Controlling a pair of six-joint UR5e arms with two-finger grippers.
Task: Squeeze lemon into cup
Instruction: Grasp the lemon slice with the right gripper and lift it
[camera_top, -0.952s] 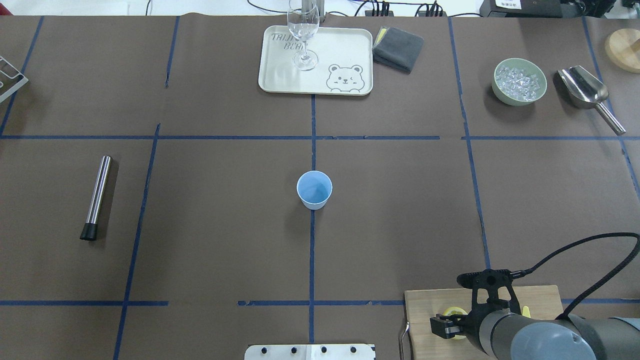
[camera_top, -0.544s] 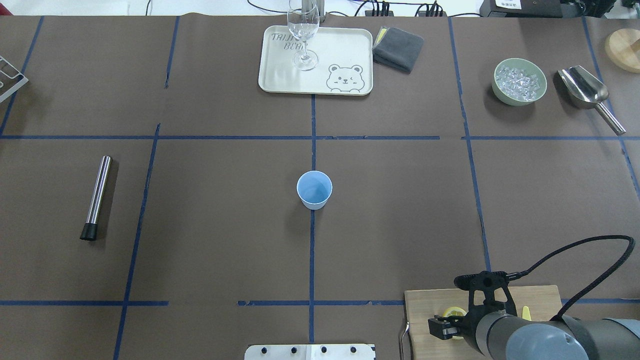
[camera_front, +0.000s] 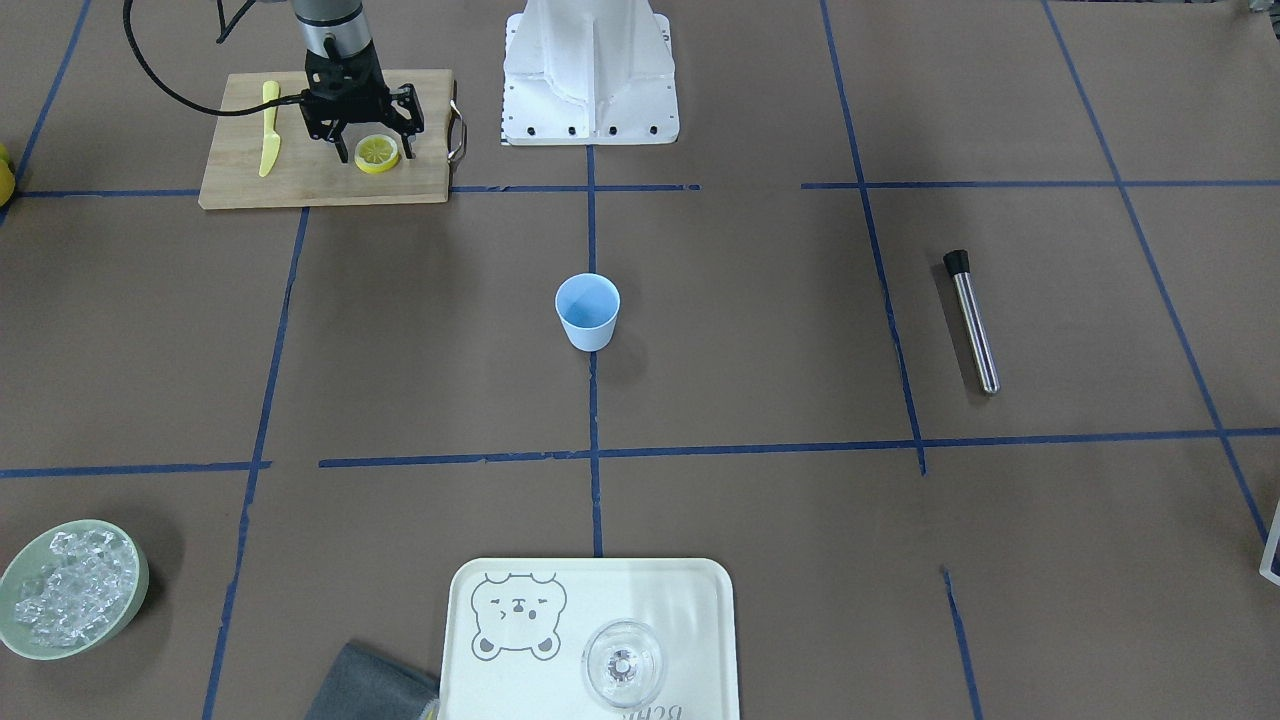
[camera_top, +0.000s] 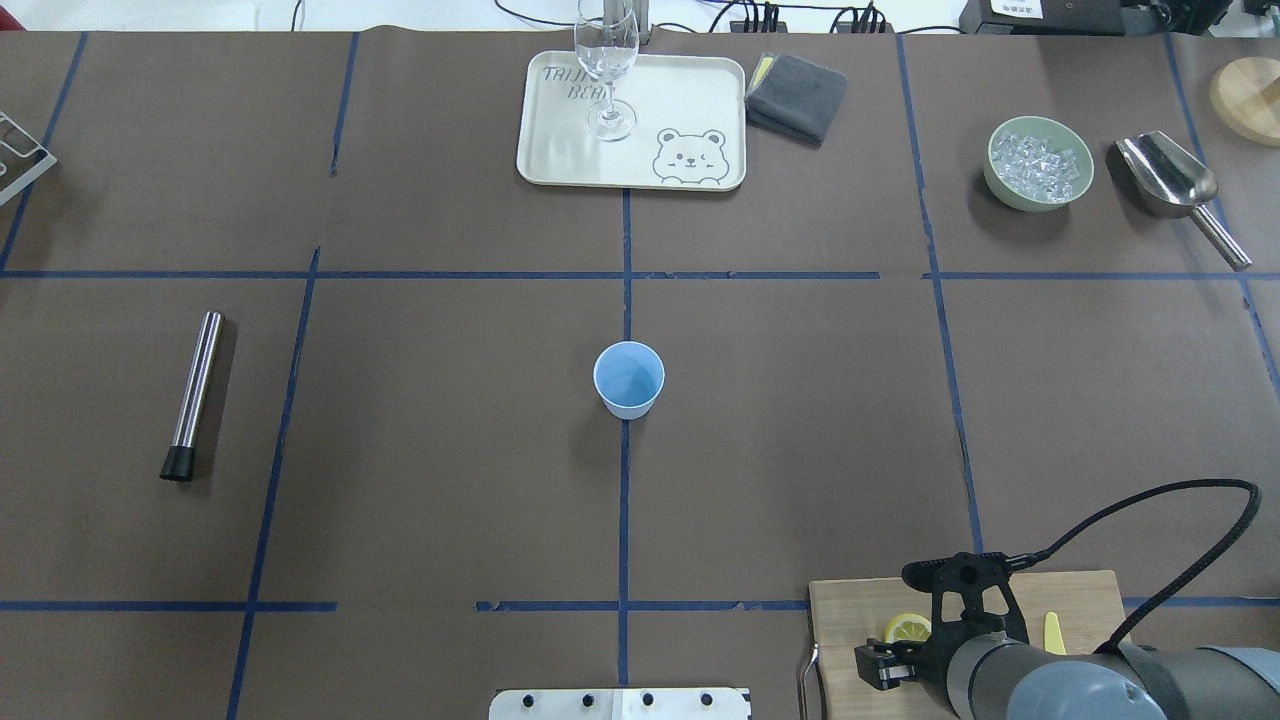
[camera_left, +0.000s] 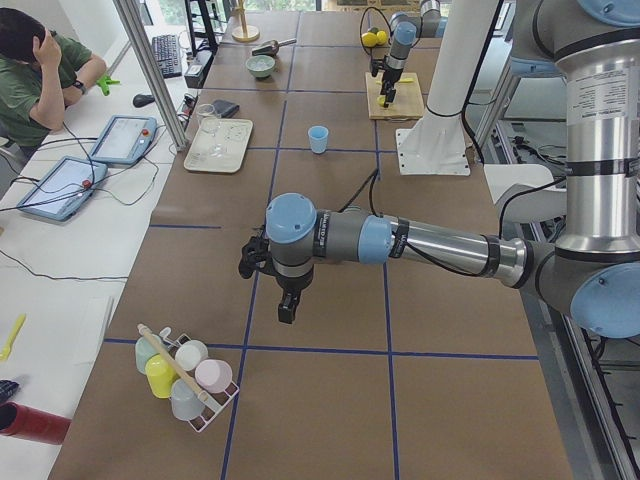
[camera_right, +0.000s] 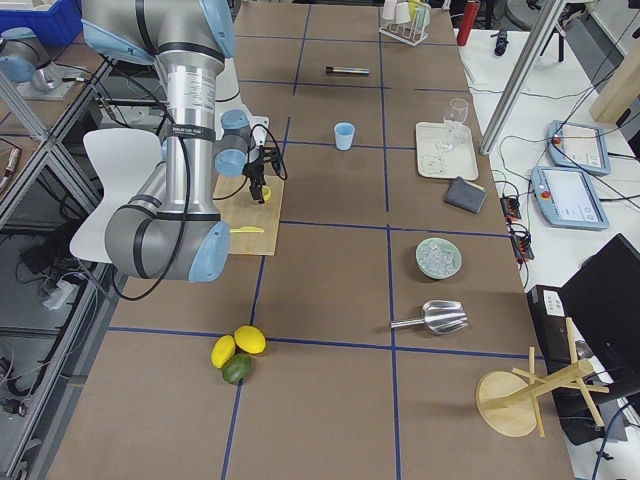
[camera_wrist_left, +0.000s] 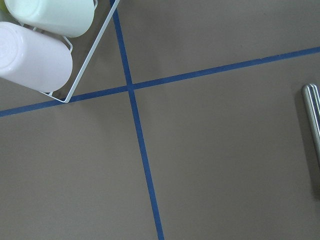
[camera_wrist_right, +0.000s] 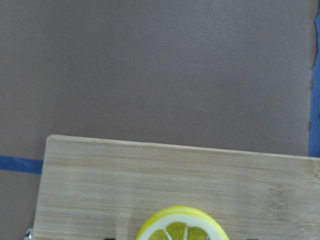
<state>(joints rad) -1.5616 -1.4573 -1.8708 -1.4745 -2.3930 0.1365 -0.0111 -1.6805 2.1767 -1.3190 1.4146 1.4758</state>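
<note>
Easing down a touch with the right pincer (camera_front: 374, 150) wide open and empty, baring more of the lemon (camera_top: 908, 628) flat on the cutting board (camera_top: 1085, 595), well apart from the cup (camera_top: 628, 378) at the middle of the desk (camera_top: 450, 450), so no grab yet.

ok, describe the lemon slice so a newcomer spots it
Find the wooden cutting board beside the robot's base, on its right. The lemon is the thin round slice on it; its spoked face separates it from the long yellow knife.
</note>
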